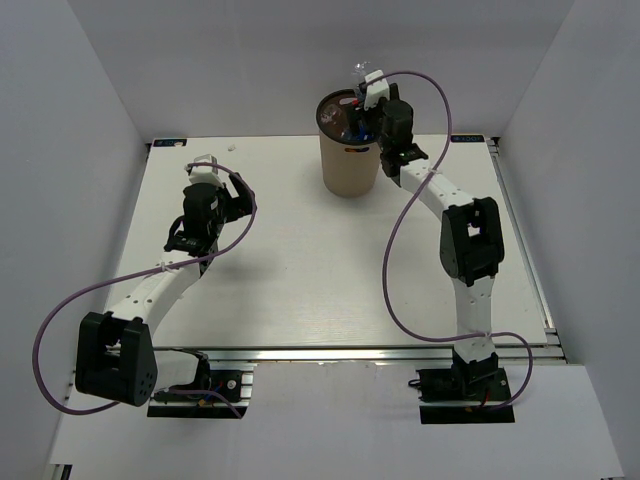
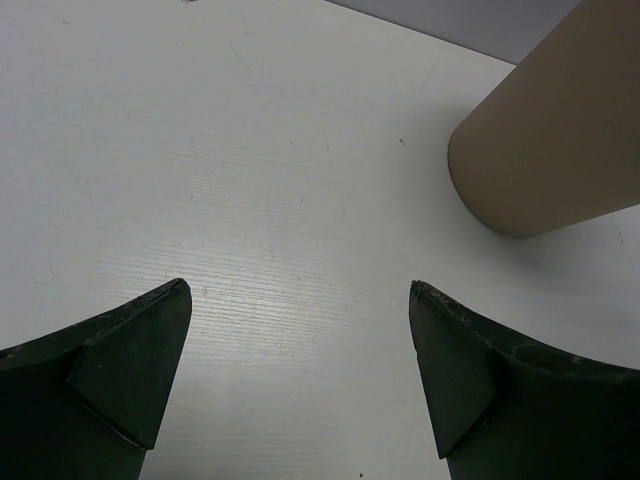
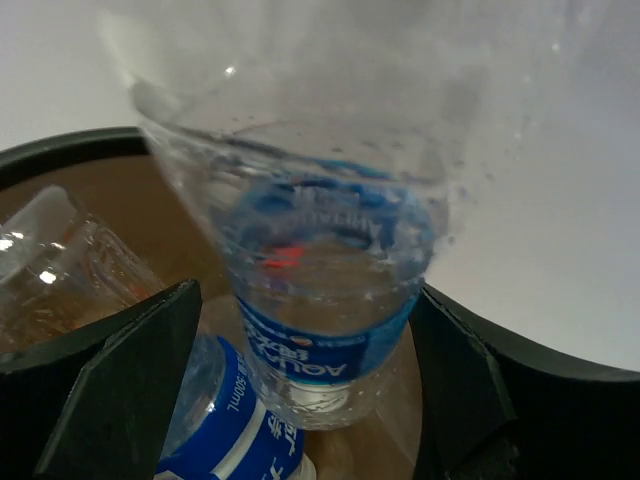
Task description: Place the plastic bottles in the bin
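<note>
Right hand (image 3: 300,340) is open around a clear blue-labelled plastic bottle (image 3: 320,250) over the tall tan round bin (image 1: 348,170); released off-centre, it could clip the rim and fall outside. Left hand (image 2: 300,320) spread.

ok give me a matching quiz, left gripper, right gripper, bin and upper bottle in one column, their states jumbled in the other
1 left gripper
2 right gripper
3 bin
4 upper bottle

a neck down over the bin's mouth
b open over bare table
c upright by the table's far edge
d open around a bottle

Pairs: 1-b, 2-d, 3-c, 4-a
</note>
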